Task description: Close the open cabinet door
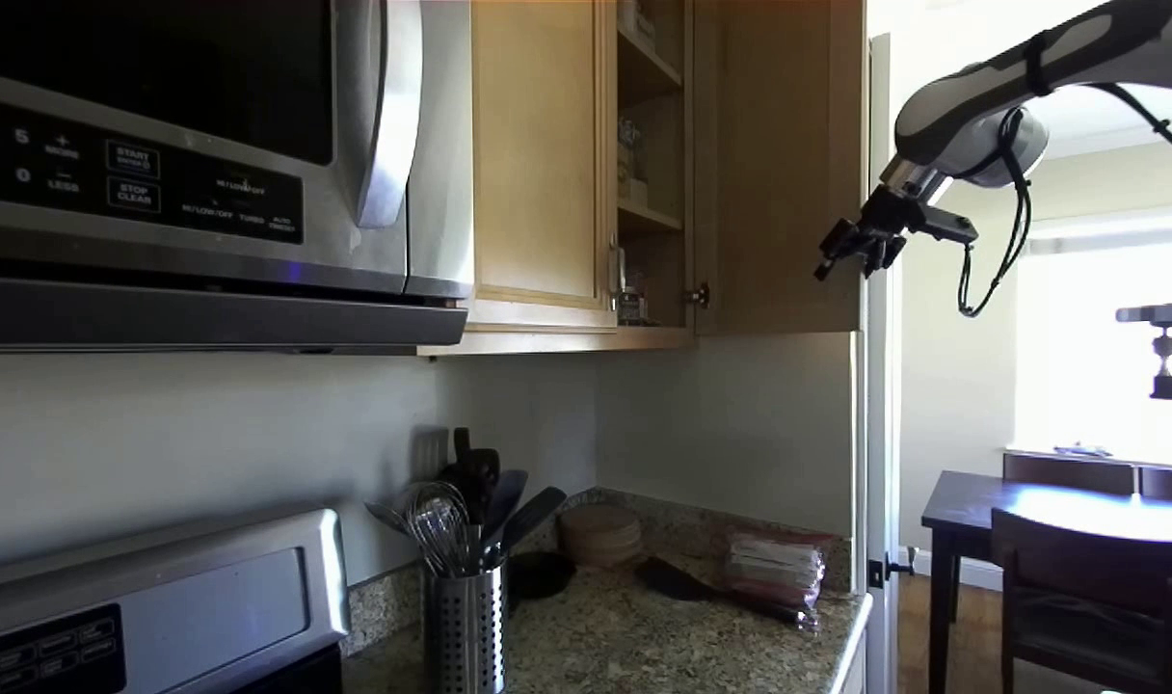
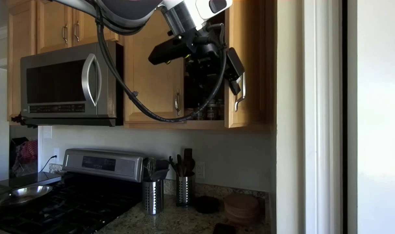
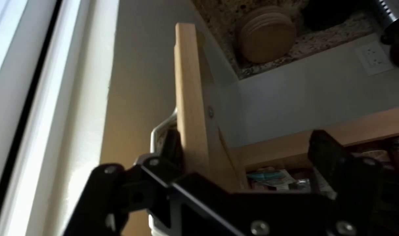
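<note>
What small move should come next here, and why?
Probably nudge the gripper toward the cabinet: the cabinet door stands open, its edge between the spread fingers, one of them on the handle side, seemingly placed to push.

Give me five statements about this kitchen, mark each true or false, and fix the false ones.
1. The cabinet door stands open. True.
2. The gripper is close to the cabinet door's silver handle. True.
3. The gripper is shut. False: it is open; in the wrist view, the cabinet door's edge shows between its jaws.
4. A whisk stands in a perforated metal holder. True.
5. The microwave sits on the counter. False: the microwave hangs above the stove.
</note>
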### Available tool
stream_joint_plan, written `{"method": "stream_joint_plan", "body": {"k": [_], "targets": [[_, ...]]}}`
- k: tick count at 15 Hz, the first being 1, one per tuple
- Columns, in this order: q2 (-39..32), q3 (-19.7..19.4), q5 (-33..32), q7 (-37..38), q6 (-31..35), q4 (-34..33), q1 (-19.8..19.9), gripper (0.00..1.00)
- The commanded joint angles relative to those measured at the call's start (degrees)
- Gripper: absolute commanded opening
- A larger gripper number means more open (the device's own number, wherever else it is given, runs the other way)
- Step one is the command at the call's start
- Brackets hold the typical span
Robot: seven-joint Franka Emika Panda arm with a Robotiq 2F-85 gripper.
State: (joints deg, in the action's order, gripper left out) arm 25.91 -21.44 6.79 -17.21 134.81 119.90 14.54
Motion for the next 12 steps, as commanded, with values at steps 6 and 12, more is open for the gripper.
{"method": "stream_joint_plan", "body": {"k": [6,12], "targets": [[4.9,1.4,8.6,-8.7,-12.4,0.3,-12.4,1.00],[3.8,0.1,15.0,-17.7,-19.4,-1.0,-17.9,1.00]]}}
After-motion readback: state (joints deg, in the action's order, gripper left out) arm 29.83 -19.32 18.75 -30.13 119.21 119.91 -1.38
